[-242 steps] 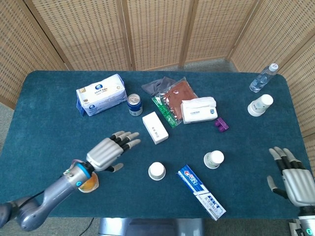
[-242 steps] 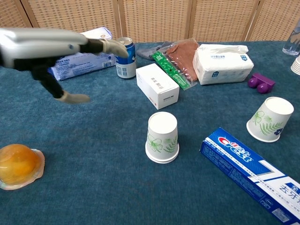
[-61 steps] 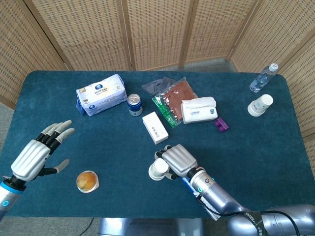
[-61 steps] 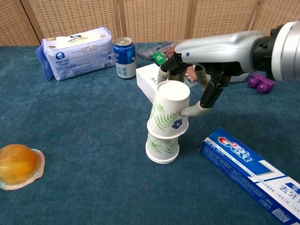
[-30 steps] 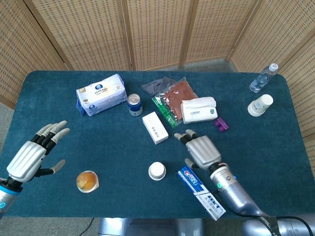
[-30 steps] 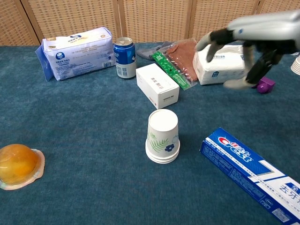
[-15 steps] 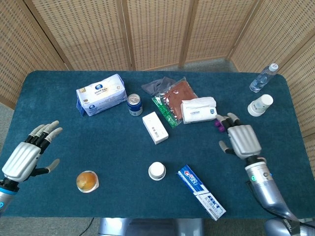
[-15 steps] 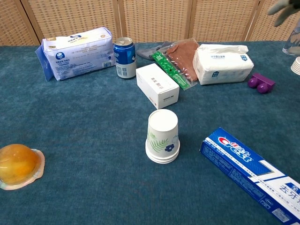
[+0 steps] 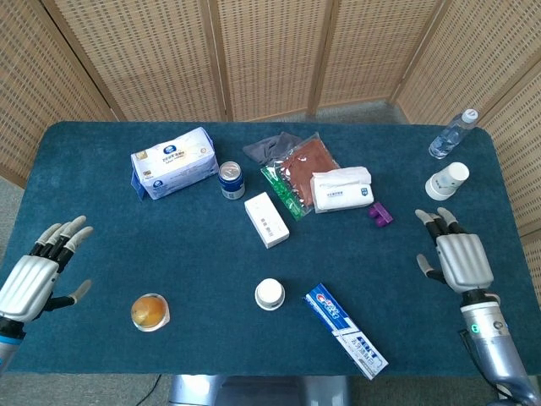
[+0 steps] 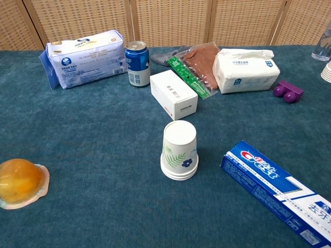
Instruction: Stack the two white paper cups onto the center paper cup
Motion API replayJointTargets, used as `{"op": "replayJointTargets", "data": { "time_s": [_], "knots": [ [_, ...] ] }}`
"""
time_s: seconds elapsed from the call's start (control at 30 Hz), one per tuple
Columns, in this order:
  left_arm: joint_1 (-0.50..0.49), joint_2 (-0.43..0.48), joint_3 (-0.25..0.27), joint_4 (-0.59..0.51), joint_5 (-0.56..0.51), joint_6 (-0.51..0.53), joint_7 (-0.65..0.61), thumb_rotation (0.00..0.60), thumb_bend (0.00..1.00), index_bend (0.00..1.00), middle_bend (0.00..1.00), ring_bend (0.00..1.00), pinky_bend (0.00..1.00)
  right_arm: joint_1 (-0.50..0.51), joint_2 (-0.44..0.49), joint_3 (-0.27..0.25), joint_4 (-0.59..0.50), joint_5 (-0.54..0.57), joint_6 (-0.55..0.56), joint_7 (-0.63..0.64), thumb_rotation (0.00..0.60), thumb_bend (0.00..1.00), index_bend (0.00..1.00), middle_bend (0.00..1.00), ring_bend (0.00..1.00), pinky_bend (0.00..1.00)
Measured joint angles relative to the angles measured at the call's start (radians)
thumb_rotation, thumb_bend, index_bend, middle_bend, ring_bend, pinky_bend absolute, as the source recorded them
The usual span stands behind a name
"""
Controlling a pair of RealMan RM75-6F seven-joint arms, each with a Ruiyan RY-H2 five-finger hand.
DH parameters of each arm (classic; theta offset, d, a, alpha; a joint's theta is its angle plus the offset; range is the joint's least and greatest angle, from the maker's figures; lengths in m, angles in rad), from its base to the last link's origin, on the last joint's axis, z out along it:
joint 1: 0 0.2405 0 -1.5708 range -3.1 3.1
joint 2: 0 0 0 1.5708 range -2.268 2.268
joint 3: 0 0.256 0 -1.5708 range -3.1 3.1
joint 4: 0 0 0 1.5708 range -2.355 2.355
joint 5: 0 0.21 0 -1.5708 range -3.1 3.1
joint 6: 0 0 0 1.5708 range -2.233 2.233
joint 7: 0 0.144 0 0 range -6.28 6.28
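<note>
Two upside-down white paper cups with a leaf print sit nested as one stack [image 9: 270, 294] [image 10: 179, 150] at the table's front middle. Another white paper cup [image 9: 446, 180] stands upside down at the far right, its edge [image 10: 327, 72] just showing in the chest view. My right hand [image 9: 461, 259] hovers at the right side of the table, fingers spread and empty, a little nearer than that cup. At the left edge my left hand [image 9: 34, 277] is open too, holding nothing. Neither hand shows in the chest view.
A toothpaste box [image 9: 345, 330] [image 10: 282, 187] lies right of the stack. Behind it are a white box [image 10: 173, 94], blue can [image 10: 137, 63], tissue packs [image 10: 245, 69] [image 10: 85, 58], snack bags [image 9: 296, 173] and a purple toy [image 10: 287, 91]. An orange jelly cup [image 9: 150, 311] sits front left, a water bottle [image 9: 451, 134] far right.
My right hand has pulled back to the right, away from the stack toward the table's right edge. My left hand has drifted left. The stack has been made from two separate cups.
</note>
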Motion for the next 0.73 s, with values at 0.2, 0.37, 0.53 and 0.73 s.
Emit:
{"op": "replayJointTargets", "data": {
  "time_s": [0.2, 0.37, 0.53, 0.73],
  "knots": [
    [0.038, -0.019, 0.01, 0.026, -0.003, 0.039, -0.001, 0.6, 0.38, 0.0, 0.0, 0.0, 0.04, -0.07, -0.007, -0.004, 0.013, -0.047, 0.065, 0.005, 0.6, 0.41, 0.13, 0.24, 0.1, 0.47],
    [0.065, -0.032, 0.018, 0.042, -0.001, 0.063, -0.006, 0.6, 0.38, 0.0, 0.0, 0.0, 0.04, -0.115, -0.002, 0.001, 0.012, -0.07, 0.096, 0.011, 0.6, 0.41, 0.13, 0.24, 0.1, 0.47],
    [0.073, -0.034, 0.016, 0.041, 0.006, 0.075, -0.012, 0.6, 0.38, 0.0, 0.0, 0.0, 0.03, -0.136, 0.0, 0.015, 0.017, -0.086, 0.092, 0.026, 0.6, 0.41, 0.13, 0.24, 0.1, 0.47],
    [0.072, -0.028, 0.012, 0.026, 0.013, 0.07, 0.001, 0.6, 0.38, 0.0, 0.0, 0.0, 0.03, -0.14, -0.012, 0.034, 0.033, -0.091, 0.058, 0.033, 0.6, 0.41, 0.13, 0.24, 0.1, 0.47]
  ]
}}
